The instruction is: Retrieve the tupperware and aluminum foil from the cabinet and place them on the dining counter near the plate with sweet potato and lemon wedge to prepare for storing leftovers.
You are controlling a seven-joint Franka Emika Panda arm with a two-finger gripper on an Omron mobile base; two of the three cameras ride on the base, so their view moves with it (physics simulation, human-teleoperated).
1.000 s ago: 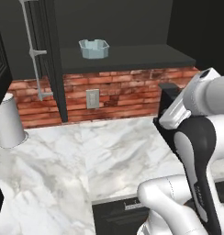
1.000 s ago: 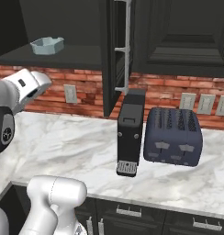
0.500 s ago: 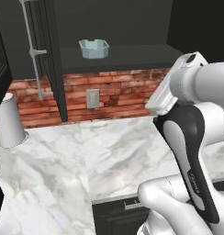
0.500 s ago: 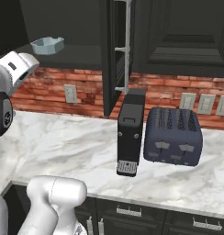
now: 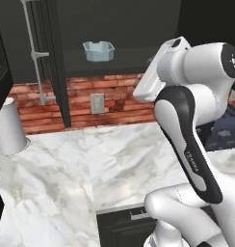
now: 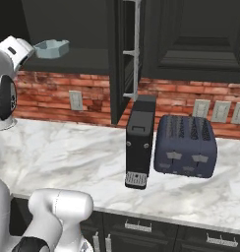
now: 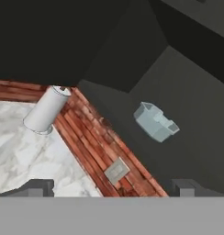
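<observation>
A pale blue tupperware (image 5: 98, 50) sits alone on the dark shelf of the open upper cabinet, above the brick backsplash. It is also at the upper left in the right base view (image 6: 52, 48) and right of centre in the hand view (image 7: 155, 121). My gripper (image 7: 114, 188) is open, its two dark fingertips (image 7: 38, 186) far apart with nothing between them. The white hand (image 5: 160, 67) is raised to shelf height, to the right of the tupperware and well short of it, pointing toward the cabinet.
A pale grey cylinder (image 5: 12, 128) stands upright on the marble counter at the far left. The open cabinet door (image 6: 124, 54) with its long handle hangs beside the shelf. A black coffee machine (image 6: 139, 142) and a dark blue toaster (image 6: 185, 146) stand to the right.
The arm has swung up and leftward, lifting the hand from counter height to the level of the cabinet shelf and closer to the tupperware. Nothing else has moved.
</observation>
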